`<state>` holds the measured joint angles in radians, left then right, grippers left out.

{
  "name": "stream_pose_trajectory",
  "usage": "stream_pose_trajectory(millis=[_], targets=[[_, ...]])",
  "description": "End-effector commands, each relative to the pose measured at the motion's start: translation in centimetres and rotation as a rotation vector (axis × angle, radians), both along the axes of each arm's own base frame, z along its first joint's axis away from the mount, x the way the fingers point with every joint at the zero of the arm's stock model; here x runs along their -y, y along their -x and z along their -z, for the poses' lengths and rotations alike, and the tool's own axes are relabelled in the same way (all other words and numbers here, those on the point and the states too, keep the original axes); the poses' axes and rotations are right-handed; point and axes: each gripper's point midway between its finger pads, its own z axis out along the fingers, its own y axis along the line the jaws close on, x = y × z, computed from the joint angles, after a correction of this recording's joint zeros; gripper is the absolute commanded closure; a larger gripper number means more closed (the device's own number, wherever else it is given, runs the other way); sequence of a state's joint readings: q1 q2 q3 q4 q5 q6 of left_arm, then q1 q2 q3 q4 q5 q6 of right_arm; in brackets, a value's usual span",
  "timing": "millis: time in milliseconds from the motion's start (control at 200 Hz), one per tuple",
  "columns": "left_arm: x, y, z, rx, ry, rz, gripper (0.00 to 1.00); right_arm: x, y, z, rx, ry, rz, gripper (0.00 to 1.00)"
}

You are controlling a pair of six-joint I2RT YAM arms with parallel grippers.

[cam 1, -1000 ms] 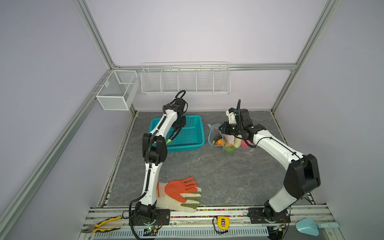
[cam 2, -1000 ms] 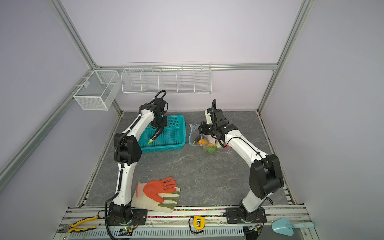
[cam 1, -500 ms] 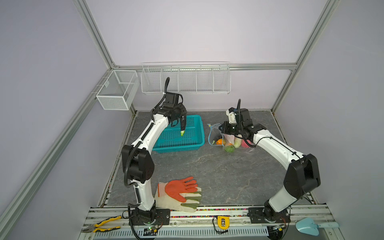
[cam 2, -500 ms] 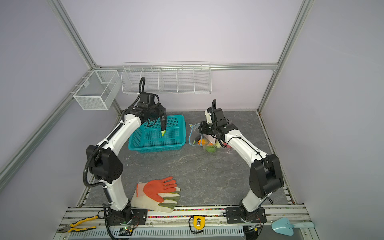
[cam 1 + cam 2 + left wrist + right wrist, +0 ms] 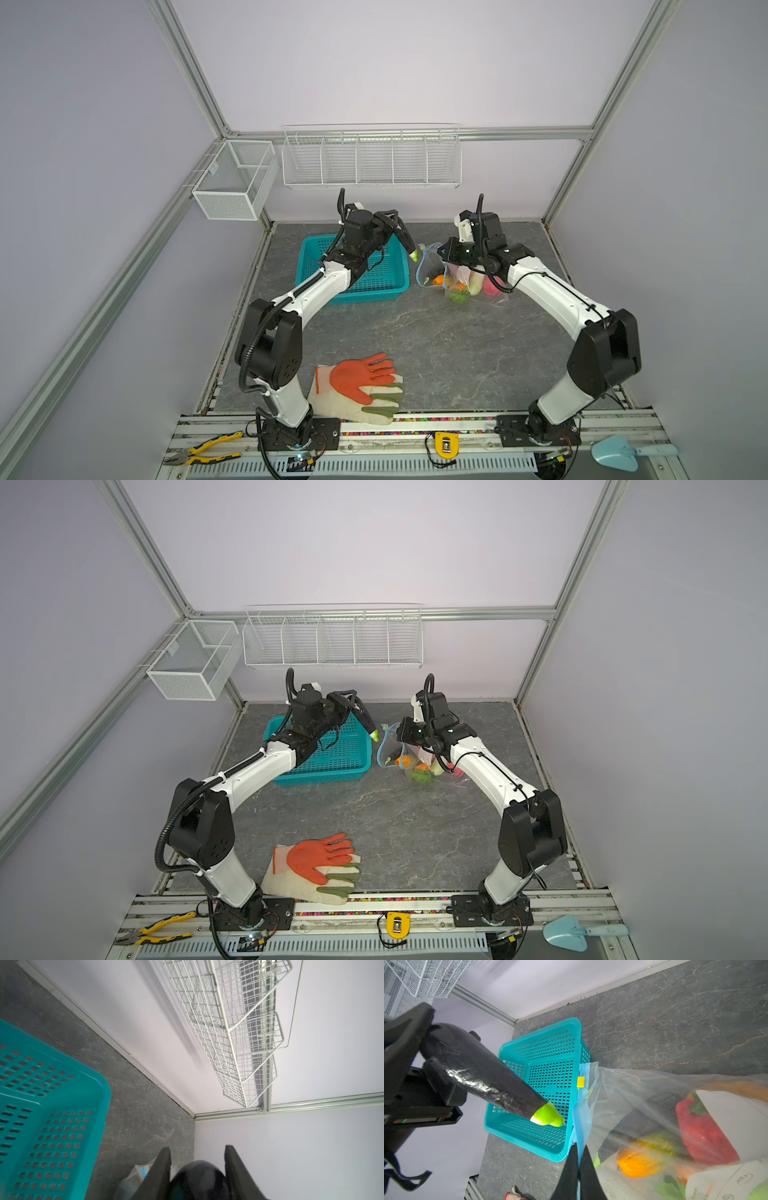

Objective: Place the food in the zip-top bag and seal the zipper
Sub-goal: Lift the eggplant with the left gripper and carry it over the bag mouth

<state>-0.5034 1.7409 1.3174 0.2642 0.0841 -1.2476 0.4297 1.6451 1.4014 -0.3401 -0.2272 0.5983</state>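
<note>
My left gripper [image 5: 397,226] [image 5: 197,1148] is shut on a dark eggplant [image 5: 405,239] [image 5: 483,1072] with a light green tip, a piece of the food. It holds the eggplant in the air just left of the bag's mouth, green tip pointing down at it. The clear zip-top bag [image 5: 457,274] [image 5: 654,1105] lies right of the basket. Inside it are a red pepper [image 5: 704,1130], an orange pepper [image 5: 639,1159] and green pieces. My right gripper [image 5: 444,251] [image 5: 578,1147] is shut on the light blue zipper [image 5: 581,1118] and lifts the mouth edge. A yellow slider [image 5: 580,1082] sits on the strip.
A teal perforated basket [image 5: 316,245] [image 5: 542,1059] stands close beside the bag on its left. Orange-and-white gloves [image 5: 357,386] lie near the front. A wire rack [image 5: 370,158] and a mesh box [image 5: 232,183] hang on the walls. Pliers [image 5: 199,451] and a blue trowel [image 5: 623,453] rest on the front rail.
My left arm has lifted the eggplant out of the basket and swung it right, up to the bag's mouth. My right arm has moved up slightly, drawing the bag's mouth edge with it.
</note>
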Motion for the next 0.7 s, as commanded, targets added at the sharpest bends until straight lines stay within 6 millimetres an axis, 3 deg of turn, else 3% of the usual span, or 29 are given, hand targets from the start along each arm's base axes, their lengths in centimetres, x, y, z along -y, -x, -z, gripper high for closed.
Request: stream_pose_trajectory(millis=[0, 220, 440, 695], targets=[[0.9, 0.6, -2.5, 0.014, 0.195, 0.049, 0.95, -0.5, -0.2, -1.2, 0.0, -0.056, 0.007, 0.93], [2.2, 2.0, -2.3, -0.014, 0.241, 0.121, 0.95, -0.3, -0.6, -1.6, 0.001, -0.078, 0.019, 0.93], [4.0, 2.9, 0.3, -0.058, 0.195, 0.157, 0.95, -0.7, -0.9, -2.4, 0.006, -0.098, 0.011, 0.93], [7.2, 3.5, 1.6, -0.051, 0.204, 0.218, 0.91, -0.1, -0.9, -3.5, 0.021, -0.089, 0.016, 0.93]])
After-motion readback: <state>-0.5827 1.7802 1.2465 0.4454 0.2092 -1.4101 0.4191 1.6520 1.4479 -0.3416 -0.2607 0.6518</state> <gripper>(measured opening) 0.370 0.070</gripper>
